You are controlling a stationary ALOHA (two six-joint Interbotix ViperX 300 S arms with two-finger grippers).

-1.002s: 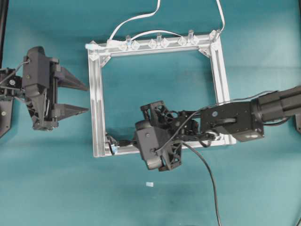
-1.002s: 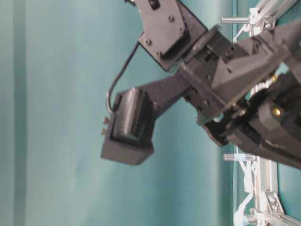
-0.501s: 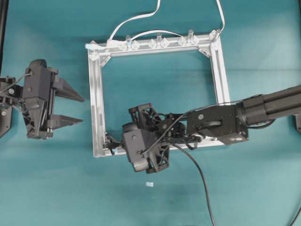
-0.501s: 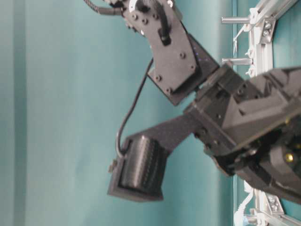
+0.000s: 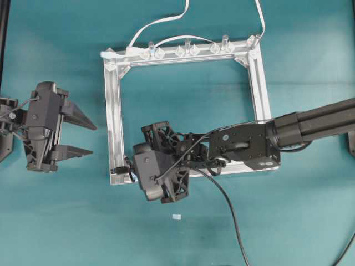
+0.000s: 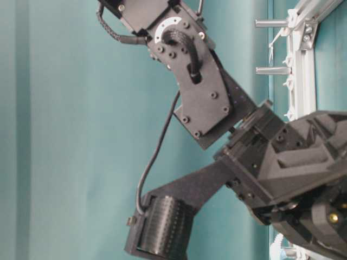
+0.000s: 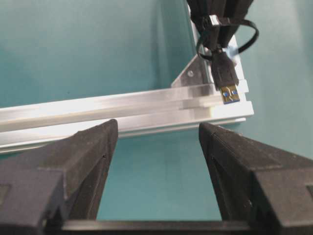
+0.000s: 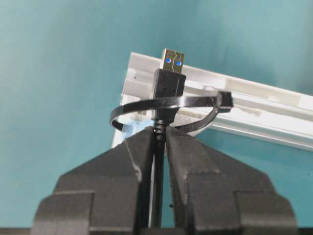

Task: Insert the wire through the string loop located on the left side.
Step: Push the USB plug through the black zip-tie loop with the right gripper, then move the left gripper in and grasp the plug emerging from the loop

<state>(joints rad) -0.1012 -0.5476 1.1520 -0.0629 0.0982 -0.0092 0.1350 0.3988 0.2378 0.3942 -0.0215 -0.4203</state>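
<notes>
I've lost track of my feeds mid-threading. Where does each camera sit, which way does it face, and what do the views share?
Overhead: looks straight down on the frame; both arms show.
Table-level: low, side-on and rotated; close on the right arm, frame at the edge.
Left wrist: behind the open left gripper, facing the frame corner and the wire.
Right wrist: behind the right gripper, shut on the wire, plug through the string loop.
Both wrist views share plug, loop and corner.

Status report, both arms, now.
Right gripper shut on wire. Plug through string loop. Left gripper open, short of frame. Nothing between.
</notes>
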